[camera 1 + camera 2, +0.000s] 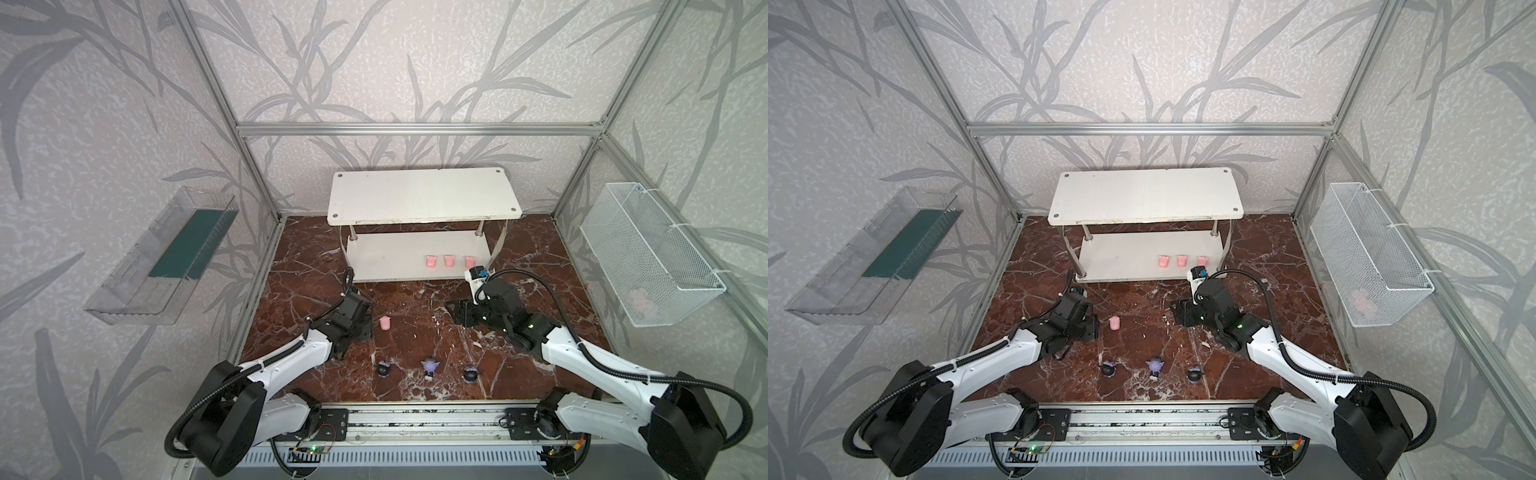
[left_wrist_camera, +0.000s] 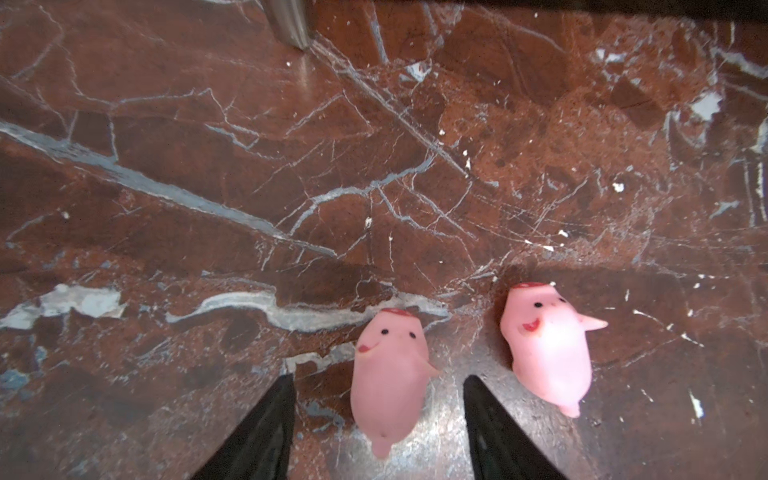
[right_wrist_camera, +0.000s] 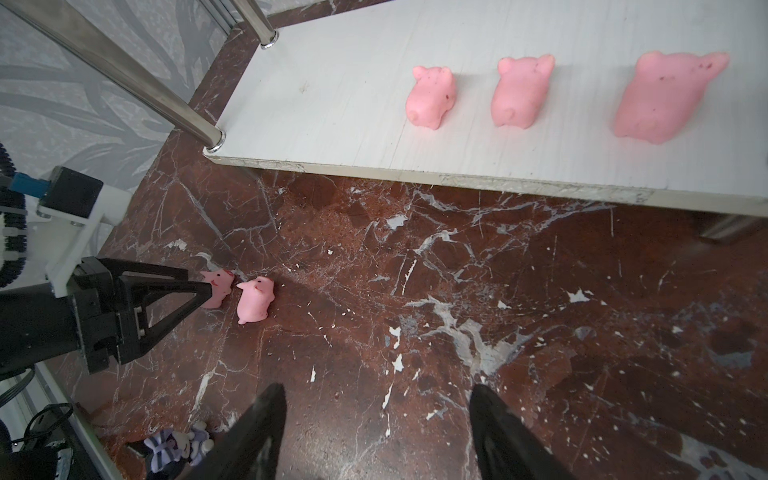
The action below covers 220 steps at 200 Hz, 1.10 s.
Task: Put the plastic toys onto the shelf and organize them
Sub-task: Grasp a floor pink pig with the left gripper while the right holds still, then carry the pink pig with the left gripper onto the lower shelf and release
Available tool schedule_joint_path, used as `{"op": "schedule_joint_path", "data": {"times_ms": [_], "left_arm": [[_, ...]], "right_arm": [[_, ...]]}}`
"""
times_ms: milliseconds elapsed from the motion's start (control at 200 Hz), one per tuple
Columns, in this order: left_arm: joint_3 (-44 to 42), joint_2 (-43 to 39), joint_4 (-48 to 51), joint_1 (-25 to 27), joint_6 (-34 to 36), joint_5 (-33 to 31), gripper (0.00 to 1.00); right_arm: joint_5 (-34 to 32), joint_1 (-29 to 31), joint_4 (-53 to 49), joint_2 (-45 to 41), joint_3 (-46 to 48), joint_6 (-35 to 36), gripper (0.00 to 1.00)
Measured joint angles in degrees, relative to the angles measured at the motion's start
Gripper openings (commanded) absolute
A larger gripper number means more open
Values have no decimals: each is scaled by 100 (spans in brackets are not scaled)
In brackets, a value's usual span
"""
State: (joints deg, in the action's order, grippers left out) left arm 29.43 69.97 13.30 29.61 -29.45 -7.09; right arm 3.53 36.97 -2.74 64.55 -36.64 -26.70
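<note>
Marble-red counter (image 1: 415, 299) inside leaf-papered walls. In both top views the white shelf (image 1: 424, 195) stands back centre, with three shelved piglets (image 1: 448, 260) in a row at the right of its lower tier. Down low at centre-left is the left tool (image 1: 368, 322), a free piglet (image 1: 385, 323) just beside it. Three figurines (image 1: 429, 367) line the front. At centre-right the right tool (image 1: 453, 311) hangs near the shelf's front corner.

Left wrist view: fingers (image 2: 266, 432) apart, and a straddled piglet (image 2: 388, 382) sits between them, a gap either side, no contact. The free piglet (image 2: 546, 345) sits just outside one finger.

Right wrist view: the right tool (image 3: 378, 390) stands parted over bare counter, empty. Beyond it, the shelf's lower tier with its three piglets. The free piglet and the straddled piglet are both at the left tool's tip.
</note>
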Motion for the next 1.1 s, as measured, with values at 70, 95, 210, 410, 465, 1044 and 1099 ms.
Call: {"op": "schedule_joint_path", "data": {"times_ms": [70, 95, 210, 410, 465, 1044, 1099], "left_arm": [[33, 136, -2, 0, 11, 28, 63], [48, 181, -2, 0, 17, 39, 63], [59, 295, -9, 2, 44, 87, 63], [125, 516, -13, 2, 144, 184, 57], [162, 581, -46, 2, 160, 219, 55], [225, 817, -197, 2, 227, 273, 32], [234, 817, -181, 2, 225, 273, 32]], "right_arm": [[0, 0, 2, 0, 26, -13, 71], [0, -2, 7, 0, 35, -17, 71], [2, -20, 39, 0, 72, -35, 71], [33, -90, 127, 2, 146, -76, 70], [48, -109, 131, 2, 151, -79, 70], [140, -186, 168, 103, 157, -94, 70], [149, -186, 166, 122, 157, -94, 70]]}}
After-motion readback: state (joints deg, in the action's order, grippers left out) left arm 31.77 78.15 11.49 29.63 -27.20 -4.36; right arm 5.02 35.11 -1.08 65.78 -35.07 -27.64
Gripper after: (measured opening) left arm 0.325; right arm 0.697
